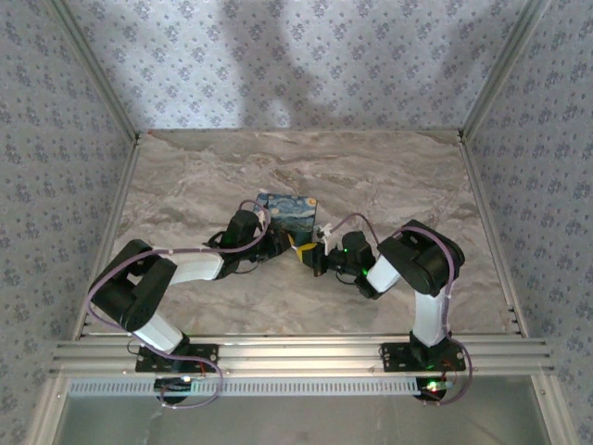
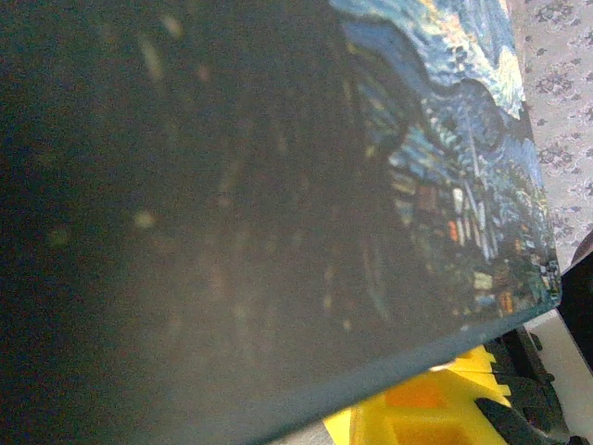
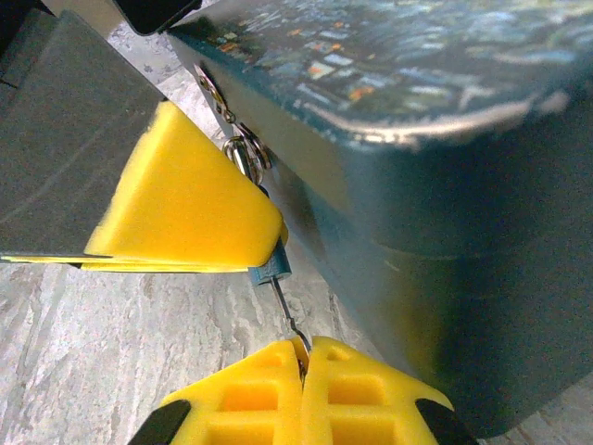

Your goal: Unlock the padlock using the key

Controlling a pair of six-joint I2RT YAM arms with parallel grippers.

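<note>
In the right wrist view the padlock [image 3: 271, 269] is a tiny blue-grey lump at the front of the painted box [image 3: 435, 185]. It hangs from metal rings [image 3: 239, 150] on the box. My left gripper's yellow fingers [image 3: 185, 199] are closed over most of it, and only its lower end shows. A thin metal key [image 3: 289, 311] runs from the padlock's underside down into my right gripper [image 3: 303, 357], which is shut on the key. From above, both grippers meet at the box's near edge [image 1: 303, 248]. The left wrist view shows mostly the box top [image 2: 278, 204].
The blue-and-yellow swirl-print box [image 1: 287, 211] stands mid-table on the marble surface [image 1: 185, 185]. Patterned walls [image 1: 56, 139] and metal frame posts enclose the table. The arms' aluminium base rail [image 1: 296, 354] runs along the near edge.
</note>
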